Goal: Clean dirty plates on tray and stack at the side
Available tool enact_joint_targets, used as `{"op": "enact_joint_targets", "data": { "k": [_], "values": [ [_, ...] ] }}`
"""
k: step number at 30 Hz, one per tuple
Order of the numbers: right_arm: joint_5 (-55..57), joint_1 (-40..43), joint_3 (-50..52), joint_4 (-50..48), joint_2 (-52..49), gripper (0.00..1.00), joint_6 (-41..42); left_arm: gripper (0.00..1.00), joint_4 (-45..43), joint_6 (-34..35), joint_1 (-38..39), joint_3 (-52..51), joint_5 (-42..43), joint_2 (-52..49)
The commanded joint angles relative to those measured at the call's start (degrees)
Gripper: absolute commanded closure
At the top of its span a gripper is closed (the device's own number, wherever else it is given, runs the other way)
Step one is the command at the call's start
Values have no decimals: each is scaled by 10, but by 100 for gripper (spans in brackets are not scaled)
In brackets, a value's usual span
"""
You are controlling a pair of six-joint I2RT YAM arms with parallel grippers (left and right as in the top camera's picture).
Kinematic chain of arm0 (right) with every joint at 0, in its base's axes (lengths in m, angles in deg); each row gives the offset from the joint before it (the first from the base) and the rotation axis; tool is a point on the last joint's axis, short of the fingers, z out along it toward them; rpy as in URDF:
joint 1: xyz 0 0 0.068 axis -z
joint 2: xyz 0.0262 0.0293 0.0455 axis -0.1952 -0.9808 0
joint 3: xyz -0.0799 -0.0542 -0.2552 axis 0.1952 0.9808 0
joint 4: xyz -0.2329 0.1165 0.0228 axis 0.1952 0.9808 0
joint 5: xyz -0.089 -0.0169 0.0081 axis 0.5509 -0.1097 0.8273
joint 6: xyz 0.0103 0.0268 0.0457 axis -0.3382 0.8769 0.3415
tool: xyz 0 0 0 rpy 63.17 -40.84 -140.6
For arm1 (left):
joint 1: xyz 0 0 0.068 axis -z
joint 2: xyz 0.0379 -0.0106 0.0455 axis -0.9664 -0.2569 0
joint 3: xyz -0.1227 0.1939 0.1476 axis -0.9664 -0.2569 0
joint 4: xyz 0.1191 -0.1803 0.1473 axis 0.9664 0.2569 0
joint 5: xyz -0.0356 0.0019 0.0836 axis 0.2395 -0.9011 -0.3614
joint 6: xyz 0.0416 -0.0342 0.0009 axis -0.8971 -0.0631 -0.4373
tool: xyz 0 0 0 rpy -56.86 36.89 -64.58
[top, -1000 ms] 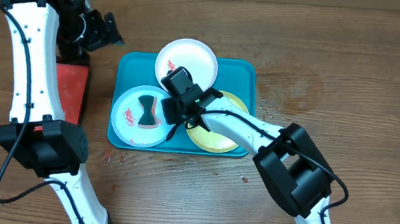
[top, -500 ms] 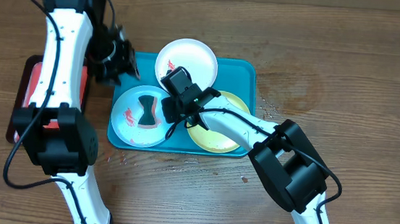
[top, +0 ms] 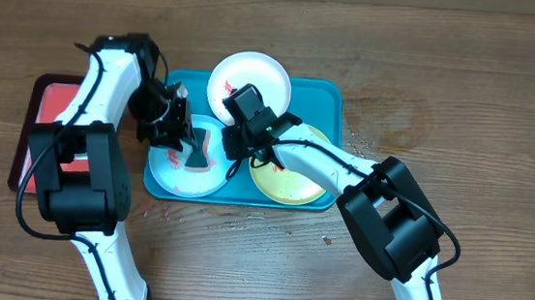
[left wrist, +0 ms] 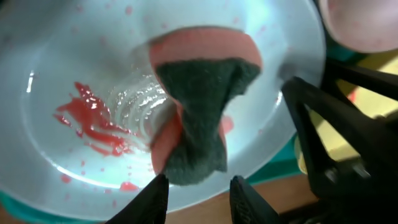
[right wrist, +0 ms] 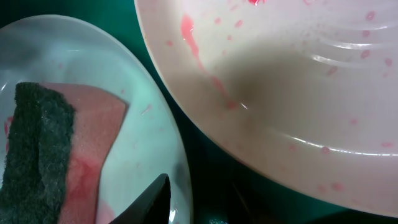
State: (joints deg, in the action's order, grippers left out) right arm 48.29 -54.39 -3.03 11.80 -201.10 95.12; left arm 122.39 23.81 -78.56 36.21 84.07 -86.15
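On the teal tray (top: 328,97) lie three plates: white (top: 255,71) at the back, yellow-green (top: 289,183) at the right, light blue (top: 171,169) at the left. Red smears (left wrist: 93,121) mark the light blue plate (left wrist: 74,62). A pink sponge with a dark green face (left wrist: 199,93) lies crumpled on it. My left gripper (left wrist: 199,194) straddles the sponge's near end, jaws still apart. My right gripper (right wrist: 199,200) is part open around the light blue plate's (right wrist: 149,112) right rim, one finger (right wrist: 158,199) inside it and the other in shadow below.
A smaller red tray (top: 53,102) sits left of the teal one. The white plate (right wrist: 298,93) carries pink specks and overhangs the teal tray floor (right wrist: 205,155). The right arm's black links (left wrist: 348,143) stand close beside the left gripper. Brown wooden tabletop (top: 465,109) surrounds the trays.
The left arm swung from over the red tray to the light blue plate, its jaws narrowing around the sponge. The right gripper stayed at the plate's rim and narrowed onto it.
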Motion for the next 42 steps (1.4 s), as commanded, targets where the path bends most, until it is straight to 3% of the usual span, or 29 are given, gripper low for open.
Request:
{"op": "enact_joint_targets", "data": {
  "k": [1,7,13,14,15,16,20,25,34,42],
  "values": [
    [-4,1,-14,1,-13,69,3,64,-28,13,2,-35,-1,-5],
    [-14,1,-14,0,-13,69,3,61,-89,12,3,-78,4,-5],
    [-25,1,-14,5,-13,74,3,70,-113,12,4,-81,0,-5],
    [-25,1,-14,6,-13,74,3,72,-115,12,4,-81,0,-5],
    [-25,1,-14,9,-13,75,3,87,-115,12,4,-81,-2,-5],
    [-25,0,-14,14,-13,77,3,95,-115,12,4,-81,-5,-5],
    [-24,0,-14,32,-13,88,3,96,-95,19,3,-81,-79,-5],
    [-24,0,-14,41,-13,89,3,96,-64,130,-11,-79,-210,-5],
    [-24,0,-14,37,-13,89,3,96,-44,150,-30,-47,-210,-5],
    [-22,0,-14,35,-13,89,3,96,-77,175,-21,-40,-246,-5]
  ]
}}
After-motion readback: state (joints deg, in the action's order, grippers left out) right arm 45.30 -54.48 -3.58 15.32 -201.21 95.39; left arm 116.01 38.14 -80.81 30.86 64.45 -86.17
